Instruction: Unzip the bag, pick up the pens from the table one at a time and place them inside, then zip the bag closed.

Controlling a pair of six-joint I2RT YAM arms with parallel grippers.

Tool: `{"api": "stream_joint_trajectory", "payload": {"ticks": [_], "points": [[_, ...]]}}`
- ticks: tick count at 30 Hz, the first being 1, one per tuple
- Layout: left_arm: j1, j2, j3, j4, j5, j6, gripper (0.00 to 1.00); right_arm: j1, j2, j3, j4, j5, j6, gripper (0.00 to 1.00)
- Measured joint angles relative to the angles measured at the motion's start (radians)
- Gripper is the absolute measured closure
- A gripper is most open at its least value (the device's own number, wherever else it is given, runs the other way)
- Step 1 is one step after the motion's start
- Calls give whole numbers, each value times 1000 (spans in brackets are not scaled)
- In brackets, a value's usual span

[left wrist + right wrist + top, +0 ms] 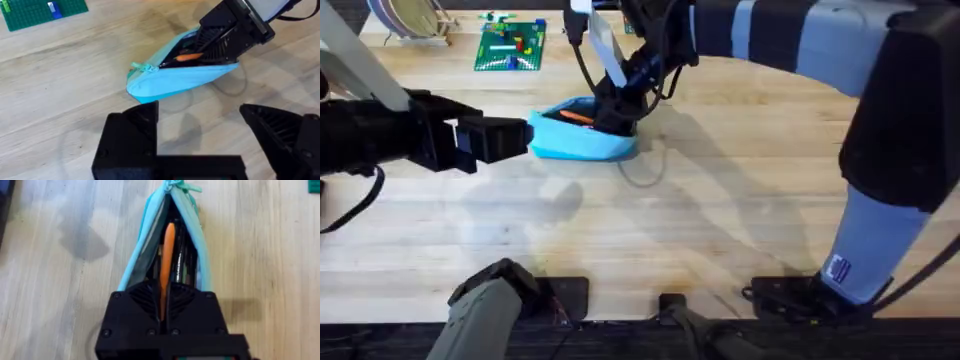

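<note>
The light-blue bag [582,140] lies open on the table [720,220], left of centre toward the far side. My right gripper [615,112] reaches across and sits in the bag's mouth, shut on an orange pen [168,255] that points into the pouch. The left wrist view shows the same pen [190,56] inside the bag [180,85], with the right gripper [225,35] over the right end. The zipper pull [145,67] rests at the left end. My left gripper [510,138] stands open just left of the bag, apart from it and holding nothing.
A green brick baseplate [510,45] lies at the far left of the table, behind the bag. The shadow of a cable loop [640,175] lies on the wood just in front of the bag. Bare tabletop stretches across the middle and right.
</note>
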State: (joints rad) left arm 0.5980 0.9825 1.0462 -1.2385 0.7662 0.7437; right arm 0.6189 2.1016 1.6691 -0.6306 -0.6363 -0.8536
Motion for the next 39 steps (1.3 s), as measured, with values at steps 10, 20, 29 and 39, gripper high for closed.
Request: {"api": "stream_joint_trajectory", "payload": {"ticks": [10,20,29,39], "points": [[0,0,0,0,0,0,6,0,0,0,-3,0,-4,5],[0,0,0,0,0,0,6,0,0,0,1,-1,65,5],[0,0,0,0,0,0,6,0,-14,6,0,0,207,4],[0,0,0,1,-4,0,6,0,-161,6,-4,1,279,4]]}}
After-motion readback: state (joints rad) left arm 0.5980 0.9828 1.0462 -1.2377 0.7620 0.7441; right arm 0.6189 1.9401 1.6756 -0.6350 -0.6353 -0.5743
